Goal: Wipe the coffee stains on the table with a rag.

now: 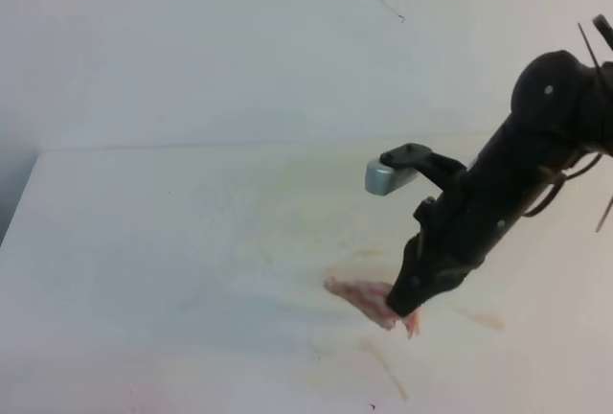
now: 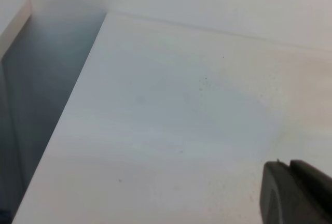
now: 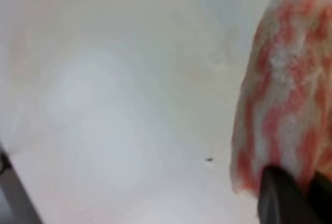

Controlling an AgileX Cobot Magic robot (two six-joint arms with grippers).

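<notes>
The pink-and-white striped rag (image 1: 359,294) lies bunched on the white table (image 1: 172,241), with my right gripper (image 1: 407,310) shut on its right end and pressing it down. Up close in the right wrist view the rag (image 3: 282,94) lies at the dark fingertips (image 3: 280,198). A light-brown coffee stain (image 1: 485,319) sits just right of the gripper, apart from the rag. A faint tan streak (image 1: 383,361) runs below the rag. My left gripper (image 2: 290,193) shows only in its own wrist view, its dark fingers close together over bare tabletop (image 2: 171,125).
A white wall (image 1: 239,40) rises behind the table's far edge. The table's left edge (image 1: 19,213) drops to a dark gap (image 2: 46,89). Faint yellowish smears (image 1: 316,203) spread across the middle of the tabletop.
</notes>
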